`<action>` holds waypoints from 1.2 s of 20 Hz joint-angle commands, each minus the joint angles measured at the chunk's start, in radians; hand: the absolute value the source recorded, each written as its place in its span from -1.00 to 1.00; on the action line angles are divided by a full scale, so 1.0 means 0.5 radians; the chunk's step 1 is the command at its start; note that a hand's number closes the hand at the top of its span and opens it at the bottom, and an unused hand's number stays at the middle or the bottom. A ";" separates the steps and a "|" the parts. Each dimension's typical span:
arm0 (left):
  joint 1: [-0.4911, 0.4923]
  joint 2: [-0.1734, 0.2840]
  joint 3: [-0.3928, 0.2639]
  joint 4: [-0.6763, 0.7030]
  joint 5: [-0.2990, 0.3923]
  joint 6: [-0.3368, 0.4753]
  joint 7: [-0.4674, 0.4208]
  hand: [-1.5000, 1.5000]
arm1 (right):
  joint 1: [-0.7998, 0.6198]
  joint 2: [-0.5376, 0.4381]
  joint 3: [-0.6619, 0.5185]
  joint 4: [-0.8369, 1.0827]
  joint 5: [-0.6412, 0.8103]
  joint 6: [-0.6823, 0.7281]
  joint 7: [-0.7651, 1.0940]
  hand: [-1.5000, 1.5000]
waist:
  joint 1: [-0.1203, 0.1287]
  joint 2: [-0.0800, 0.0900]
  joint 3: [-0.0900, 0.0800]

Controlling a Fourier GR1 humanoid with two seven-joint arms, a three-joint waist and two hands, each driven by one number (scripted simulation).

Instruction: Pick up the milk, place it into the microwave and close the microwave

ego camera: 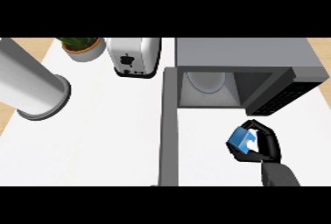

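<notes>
The right hand (264, 146) had its fingers curled round the milk (241, 139), just in front of the open microwave (258, 57). Carrying it straight into the cavity, clear of the door (169, 127), looked wisest.

One microwave (249, 57) stands far right, its one door (169, 127) swung open toward the near side. One toaster (134, 57) sits far centre, and one potted plant (82, 46) far left. One large grey cylinder (29, 83) lies at the left. One blue milk carton (241, 140) shows near right, in one hand (266, 144).
</notes>
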 commanded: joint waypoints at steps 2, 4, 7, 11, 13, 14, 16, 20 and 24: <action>-0.028 0.071 0.047 0.006 0.075 0.059 0.080 -1.00 | 0.097 0.112 0.135 -0.363 -0.040 0.103 0.138 1.00 | -0.021 -0.007 -0.002; -0.044 0.008 0.024 0.076 -0.026 -0.005 -0.006 -1.00 | 0.185 0.218 0.235 -0.596 -0.044 0.117 0.296 1.00 | -0.034 -0.010 -0.003; 0.056 0.066 0.137 0.151 0.117 -0.154 -0.033 -1.00 | 0.242 0.195 0.290 -0.850 -0.003 0.004 0.415 1.00 | -0.019 -0.008 -0.002; -0.131 0.050 0.042 0.140 -0.052 0.039 0.029 -1.00 | 0.275 0.230 0.505 -1.066 -0.092 -0.208 0.624 1.00 | -0.021 -0.003 -0.001; -0.027 0.178 0.185 0.186 0.145 -0.072 0.036 -1.00 | 0.157 0.231 0.554 -1.118 -0.012 -0.341 0.810 1.00 | -0.008 -0.004 -0.001; -0.072 0.089 0.136 0.288 0.023 -0.143 -0.066 -1.00 | 0.153 0.231 0.582 -1.103 -0.029 -0.405 0.807 1.00 | -0.010 -0.002 -0.001; -0.065 0.095 0.101 0.141 0.081 -0.012 0.061 -1.00 | -0.043 0.231 0.610 -1.102 -0.044 -0.505 1.025 1.00 | -0.003 -0.002 0.000; -0.087 0.054 0.119 0.265 -0.012 -0.133 -0.054 -1.00 | -0.253 0.231 0.584 -0.986 0.033 -0.606 1.105 1.00 | 0.000 0.001 0.000; -0.030 0.036 0.113 0.130 0.036 -0.094 0.016 -1.00 | -0.544 0.156 0.449 -0.701 0.201 -0.677 1.173 1.00 | 0.014 0.004 0.000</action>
